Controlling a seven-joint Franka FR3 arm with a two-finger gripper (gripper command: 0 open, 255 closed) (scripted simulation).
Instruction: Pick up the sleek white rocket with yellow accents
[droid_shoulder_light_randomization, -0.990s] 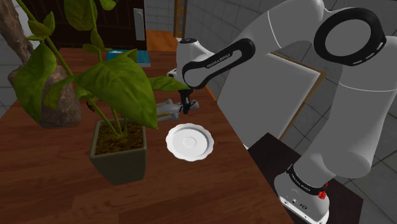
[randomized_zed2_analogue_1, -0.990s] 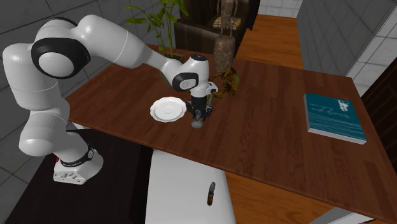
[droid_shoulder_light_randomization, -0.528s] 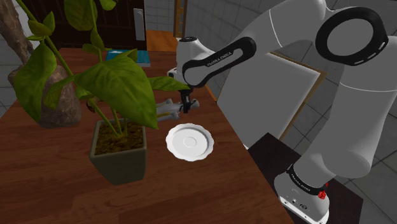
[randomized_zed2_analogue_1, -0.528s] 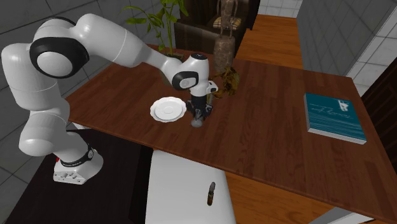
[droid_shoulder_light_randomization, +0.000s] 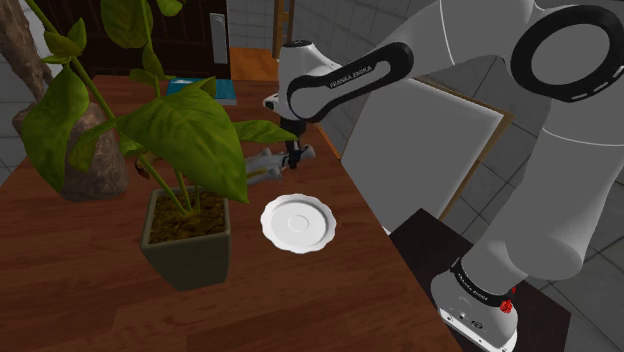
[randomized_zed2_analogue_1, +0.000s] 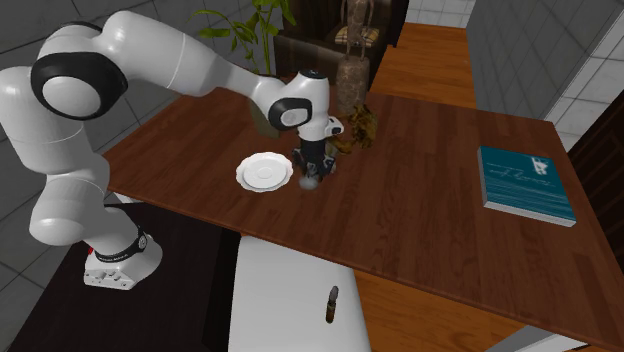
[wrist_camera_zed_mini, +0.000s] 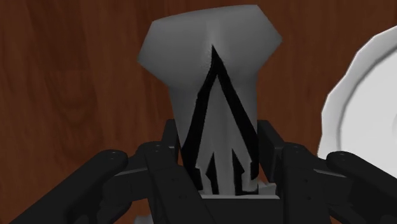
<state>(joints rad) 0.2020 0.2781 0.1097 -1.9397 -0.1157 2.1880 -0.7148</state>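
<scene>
The rocket (wrist_camera_zed_mini: 210, 83) is grey-white with a black fin mark, and it sits clasped between my black fingers (wrist_camera_zed_mini: 156, 162). In the shoulder view my gripper (droid_shoulder_light_randomization: 293, 155) is shut on the rocket (droid_shoulder_light_randomization: 262, 166), which lies roughly level just above the wooden table (droid_shoulder_light_randomization: 80, 290). A large leaf partly covers it there. From the second exterior view the gripper (randomized_zed2_analogue_1: 315, 165) points down at the table with the rocket (randomized_zed2_analogue_1: 311, 180) hanging under it.
A white saucer (droid_shoulder_light_randomization: 297, 222) (randomized_zed2_analogue_1: 264, 171) (wrist_camera_zed_mini: 362, 108) lies right beside the gripper. A potted plant (droid_shoulder_light_randomization: 185, 235) with broad leaves stands close by. A brown trunk-like piece (droid_shoulder_light_randomization: 90, 160) and a teal book (randomized_zed2_analogue_1: 525, 184) are farther off.
The arm has risen and carried the rocket up off the table. The fingers stay clasped on it. The saucer and plant have not moved.
</scene>
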